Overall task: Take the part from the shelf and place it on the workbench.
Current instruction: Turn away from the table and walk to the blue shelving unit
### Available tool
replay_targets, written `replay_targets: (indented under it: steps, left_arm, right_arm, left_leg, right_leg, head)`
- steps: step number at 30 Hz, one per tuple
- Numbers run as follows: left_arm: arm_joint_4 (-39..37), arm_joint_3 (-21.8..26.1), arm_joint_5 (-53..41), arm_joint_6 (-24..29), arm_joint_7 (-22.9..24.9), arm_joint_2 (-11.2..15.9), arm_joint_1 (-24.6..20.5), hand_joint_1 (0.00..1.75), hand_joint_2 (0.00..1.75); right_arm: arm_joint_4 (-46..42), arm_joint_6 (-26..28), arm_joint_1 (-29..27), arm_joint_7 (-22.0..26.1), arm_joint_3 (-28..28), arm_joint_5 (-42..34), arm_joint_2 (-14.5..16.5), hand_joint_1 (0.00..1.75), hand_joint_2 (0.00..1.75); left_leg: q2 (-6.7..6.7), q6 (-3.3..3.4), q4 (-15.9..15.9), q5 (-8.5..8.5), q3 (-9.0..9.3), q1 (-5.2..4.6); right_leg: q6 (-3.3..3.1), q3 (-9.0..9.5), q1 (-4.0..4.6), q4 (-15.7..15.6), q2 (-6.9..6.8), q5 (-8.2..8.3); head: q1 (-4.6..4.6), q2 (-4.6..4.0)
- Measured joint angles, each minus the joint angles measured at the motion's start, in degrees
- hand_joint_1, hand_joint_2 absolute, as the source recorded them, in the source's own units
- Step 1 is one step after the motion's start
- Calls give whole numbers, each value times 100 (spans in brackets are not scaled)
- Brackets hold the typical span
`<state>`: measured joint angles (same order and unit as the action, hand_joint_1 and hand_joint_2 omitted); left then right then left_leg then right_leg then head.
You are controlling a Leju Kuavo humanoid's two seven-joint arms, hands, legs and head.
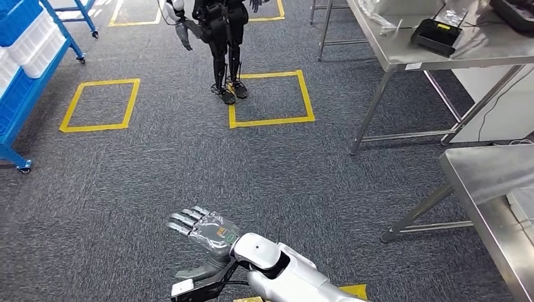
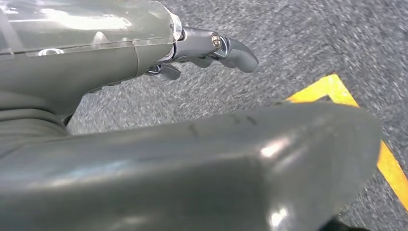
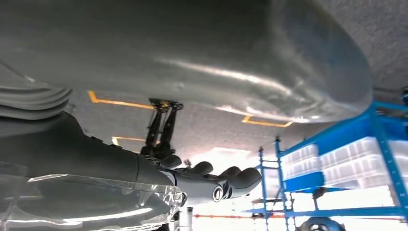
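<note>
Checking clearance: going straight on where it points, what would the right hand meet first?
Way looks free over carpet for the right hand; blue shelf lies farther, depth unclear.

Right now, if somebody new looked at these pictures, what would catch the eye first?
Probably the right hand, raised palm-down over the grey carpet with its fingers spread and holding nothing. Next, a second humanoid robot standing ahead beside a yellow taped square. Blue shelves with white bins stand at far left, and steel tables at right.
</note>
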<state>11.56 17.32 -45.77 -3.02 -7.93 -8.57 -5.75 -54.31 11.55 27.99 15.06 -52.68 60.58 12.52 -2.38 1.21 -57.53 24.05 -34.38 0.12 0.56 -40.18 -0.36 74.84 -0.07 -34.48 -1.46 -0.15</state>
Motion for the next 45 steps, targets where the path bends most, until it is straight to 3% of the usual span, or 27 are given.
replay_targets:
  steps: [2,4,6,8,10,12,14,15,19,21,23,25,26,27,29,31,33,34,35,37,39,41,43,45]
  left_arm:
    - [0,1,-4,-3,0,0,5,0,0]
    - [0,4,-13,-4,-1,1,0,0,0]
    - [0,19,-28,-4,-2,2,-5,0,0]
    - [0,38,-50,-5,-2,8,-2,0,0]
    - [0,50,-65,-6,-3,18,-1,0,0]
    - [0,68,-69,-6,-8,22,-13,0,0]
    - [0,91,-72,-6,-19,23,-16,0,0]
    - [0,103,-74,-6,-25,23,-9,0,0]
    - [0,138,-78,-6,-36,24,3,0,0]
    - [0,139,-78,-6,-38,24,3,0,0]
    - [0,139,-78,-6,-42,24,-1,0,0]
    - [0,144,-80,-6,-45,26,-14,0,0]
    - [0,155,-83,-6,-46,28,-20,0,0]
    - [0,167,-90,-7,-49,28,-19,0,0]
    - [0,188,-104,-8,-56,29,-18,0,0]
    - [0,208,-114,-8,-60,30,-31,0,0]
    - [0,241,-119,-8,-61,31,-39,0,0]
    - [0,256,-120,-8,-61,31,-38,0,0]
    - [0,268,-122,-8,-62,30,-37,0,0]
    - [0,281,-129,-9,-63,25,-43,0,0]
    - [0,286,-140,-11,-64,19,-52,0,0]
    - [0,299,-151,-13,-68,22,-47,0,0]
    - [0,316,-160,-16,-70,29,-32,0,0]
    - [0,324,-163,-19,-70,33,-44,0,0]
  right_arm:
    - [0,-5,7,10,0,-9,-3,0,0]
    - [0,-14,24,35,-2,-27,-2,0,0]
    - [0,-25,41,71,-5,-61,-1,0,0]
    - [0,-39,66,108,-15,-100,8,0,0]
    - [-1,-60,106,138,-33,-138,32,0,0]
    - [1,-81,134,157,-47,-180,45,0,0]
    - [9,-96,139,165,-57,-209,41,0,0]
    - [13,-99,138,168,-63,-217,40,0,0]
    - [15,-102,142,175,-76,-229,46,0,0]
    - [15,-102,143,175,-76,-231,48,0,0]
    - [15,-102,146,175,-76,-234,51,0,0]
    - [15,-114,160,184,-78,-257,55,0,0]
    - [15,-130,168,203,-80,-280,58,0,0]
    - [15,-146,176,226,-83,-303,62,0,0]
    - [15,-140,196,273,-89,-326,73,0,0]
    - [24,-59,204,284,-91,-277,63,0,0]
    - [39,39,188,259,-95,-187,41,0,0]
    - [44,85,182,242,-101,-142,34,0,0]
    - [47,130,179,222,-107,-101,31,0,0]
    - [48,209,182,189,-117,-28,28,0,0]
    - [46,260,180,158,-119,27,26,0,0]
    - [41,284,179,138,-122,63,38,0,0]
    - [31,298,183,128,-126,82,68,0,0]
    - [24,312,184,125,-128,92,89,0,0]
  left_leg:
    - [-149,-32,-52,22,-2,11]
    - [-270,-92,-120,54,-36,10]
    - [-344,-159,-145,57,-81,20]
    - [-364,-220,-144,52,-106,46]
    - [-169,-275,-378,194,-217,48]
    - [86,-322,-1028,512,-526,54]
    - [167,-356,-1626,712,-834,75]
    - [185,-363,-1684,678,-871,81]
    - [276,-336,-737,122,-387,85]
    - [297,-331,-624,74,-325,84]
    - [407,-316,-401,32,-207,71]
    - [539,-253,-170,33,-91,8]
    - [517,-197,-112,48,-66,-15]
    - [438,-139,-74,36,-50,-26]
    - [253,-59,-17,7,-25,-2]
    - [131,-25,-9,2,-23,-4]
    - [-28,-7,-16,3,-21,-14]
    - [-120,-8,-24,5,-18,-18]
    - [-212,-12,-35,10,-15,-19]
    - [-379,-31,-71,28,-28,-15]
    - [-514,-79,-88,40,-62,11]
    - [-631,-149,-73,36,-83,35]
    - [-443,-200,-190,110,-140,18]
    - [-63,-245,-720,376,-396,14]
  right_leg:
    - [11,265,-35,-640,63,428]
    - [3,565,-59,-1299,218,687]
    - [-44,626,-35,-1458,276,701]
    - [-126,635,-20,-1498,185,735]
    - [-197,674,-31,-1558,77,760]
    - [-237,701,-22,-1583,-46,755]
    - [-253,708,-4,-1582,-183,736]
    - [-251,713,1,-1581,-246,726]
    - [-221,765,7,-1581,-422,680]
    - [-217,772,7,-1581,-434,676]
    - [-205,789,9,-1582,-463,664]
    - [-159,808,32,-1587,-531,642]
    - [-111,824,44,-1598,-599,623]
    - [-61,828,43,-1566,-595,576]
    - [5,688,21,-1216,-415,350]
    - [3,300,13,-470,-137,36]
    - [-16,2,18,-18,-34,-16]
    - [-36,-3,22,-110,0,129]
    - [-65,86,25,-399,67,358]
    - [-131,369,15,-1160,363,762]
    - [-148,520,17,-1532,542,872]
    - [-156,564,20,-1591,430,870]
    - [-200,639,-1,-1680,279,887]
    - [-236,706,0,-1736,106,883]
  head:
    - [-1,1]
    - [0,1]
    - [0,1]
    - [-1,1]
    - [-2,2]
    - [-2,1]
    - [-2,0]
    - [-2,0]
    - [-3,2]
    - [-3,1]
    - [-2,1]
    - [-1,1]
    - [-1,1]
    - [0,0]
    - [1,0]
    - [1,1]
    - [1,1]
    - [1,1]
    - [0,1]
    - [0,1]
    - [1,1]
    - [1,1]
    - [-1,1]
    - [-1,1]
